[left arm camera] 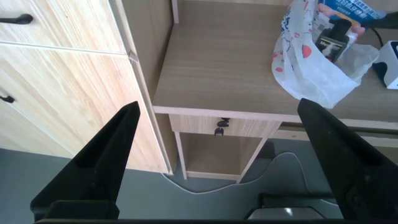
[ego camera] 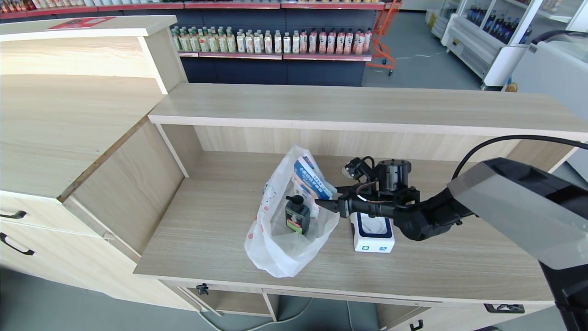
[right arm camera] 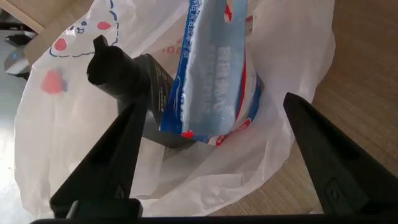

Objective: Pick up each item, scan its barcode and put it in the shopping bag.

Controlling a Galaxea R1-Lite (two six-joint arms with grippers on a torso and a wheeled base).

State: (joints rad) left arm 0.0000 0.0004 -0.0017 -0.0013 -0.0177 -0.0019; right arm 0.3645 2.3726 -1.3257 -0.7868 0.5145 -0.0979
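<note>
My left tool (left arm camera: 219, 107) hangs released, fingers (left arm camera: 106, 162) spread, off the near left edge of the counter (ego camera: 206, 230). On it the white shopping bag (ego camera: 271, 257) stands open with a dark pump bottle (ego camera: 297, 217) upright inside and a blue-and-white packet (ego camera: 312, 180) leaning just behind it; a white scanner box (ego camera: 373, 240) sits just right of the bag. My right tool (ego camera: 323, 205) is at the bag's right rim, released, fingers wide apart facing the packet.
</note>
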